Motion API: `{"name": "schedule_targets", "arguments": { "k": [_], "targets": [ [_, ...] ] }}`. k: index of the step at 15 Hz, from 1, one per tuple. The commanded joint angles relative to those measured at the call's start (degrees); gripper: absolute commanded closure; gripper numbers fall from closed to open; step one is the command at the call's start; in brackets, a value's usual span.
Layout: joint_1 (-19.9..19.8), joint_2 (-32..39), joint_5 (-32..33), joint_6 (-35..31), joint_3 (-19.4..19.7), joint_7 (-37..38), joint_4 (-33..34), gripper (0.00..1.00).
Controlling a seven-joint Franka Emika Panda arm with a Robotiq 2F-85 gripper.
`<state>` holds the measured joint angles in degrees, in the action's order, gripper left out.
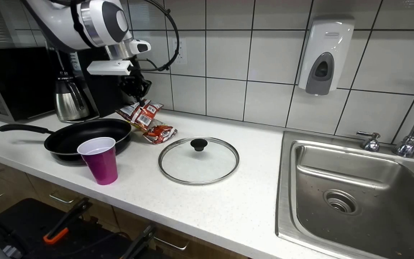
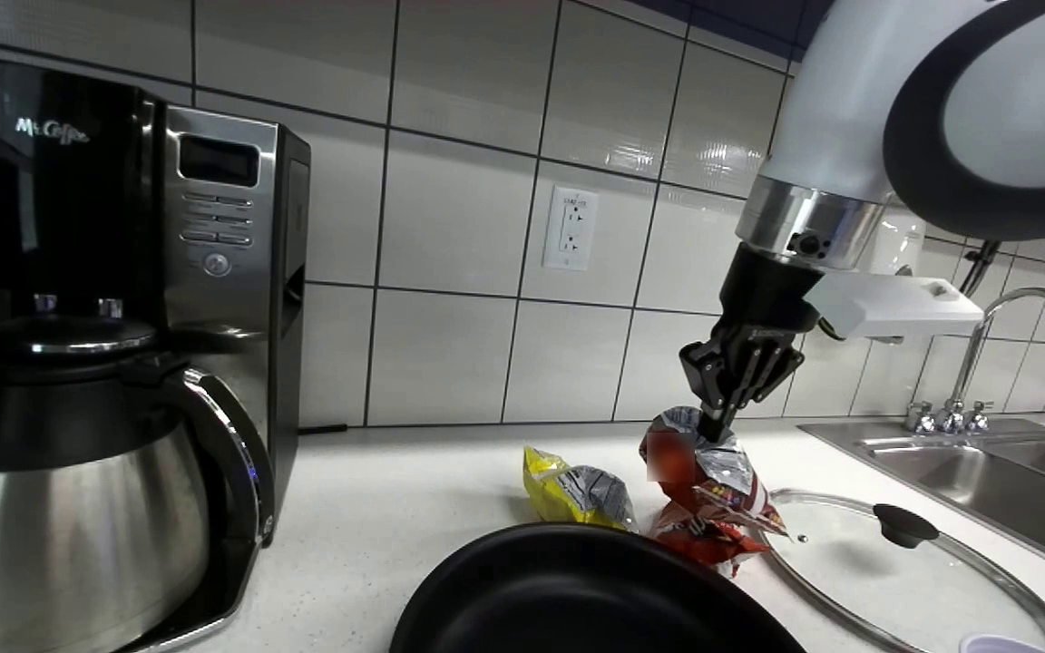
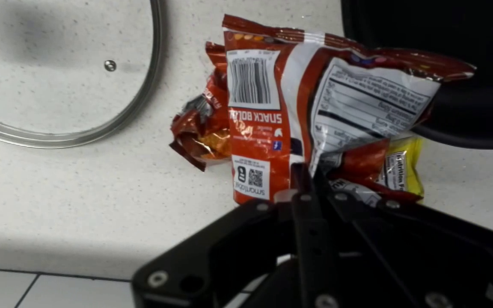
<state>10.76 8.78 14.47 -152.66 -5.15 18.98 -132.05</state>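
– As the black hand (image 2: 713, 426) points down over the worktop (image 1: 225, 205), what does it grip?

– A red-and-white snack bag (image 3: 293, 98), pinched and tilted above a second red packet (image 1: 161, 133); whether the two touch, I cannot tell.

– Where in the scene is the bag?

– In an exterior view, it is on the far side, with a black frying pan (image 1: 84, 129) to its left and a glass lid (image 1: 198, 163) nearer, to its right.

– And the rest?

– A magenta cup (image 1: 102, 162) stands near, before the pan; a yellow packet (image 2: 572, 490) lies left of the bag in an exterior view.
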Motion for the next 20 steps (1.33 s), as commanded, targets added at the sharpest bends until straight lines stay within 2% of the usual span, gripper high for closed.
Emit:
{"name": "schedule_targets", "arguments": {
  "k": [1, 8, 12, 20],
  "targets": [
    [1.88, 3.95, -0.57, 3.79, -1.54, -2.77, 5.85, 1.0],
    [5.7, 8.61, -1.14, 6.11, -4.12, -7.46, 11.38, 1.0],
    [7.15, 9.45, -1.44, 7.07, -5.54, -9.8, 12.29, 1.0],
    [7.03, 11.58, -7.39, 7.84, -9.52, -17.66, 12.53, 1.0]
  ]
}}
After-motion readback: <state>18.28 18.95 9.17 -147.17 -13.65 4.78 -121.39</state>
